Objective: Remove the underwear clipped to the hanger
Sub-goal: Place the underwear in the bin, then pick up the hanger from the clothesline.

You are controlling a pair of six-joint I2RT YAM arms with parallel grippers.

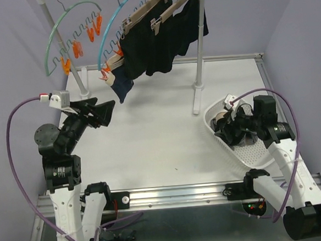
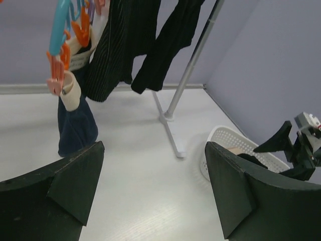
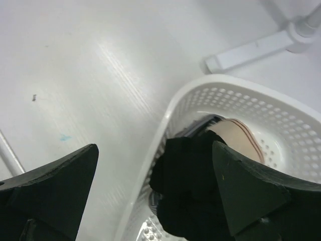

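At the left side of the table, the left arm rises from its base, bends at the elbow and points its wrist up and inward toward the rack. The left gripper hangs above the table surface with its jaws spread wide and nothing between them; the left wrist view confirms this, showing both fingers apart. Above it, a teal curved hanger carries orange clips. Just to the right, a blue curved hanger holds by a clip a navy garment with a beige waistband, which dangles lowest of the set. The remaining hanging underwear, black pieces, is suspended side by side from pale clip hangers further right, near the white rack pole. To the right of the pole's foot, a white perforated basket sits on the table. It contains a bunched black garment and, beside it, a pale piece against the basket wall. The right arm reaches inward from its base with the wrist tilted down over the basket. The right gripper is positioned directly above the black garment, jaws fully apart and gripping nothing.
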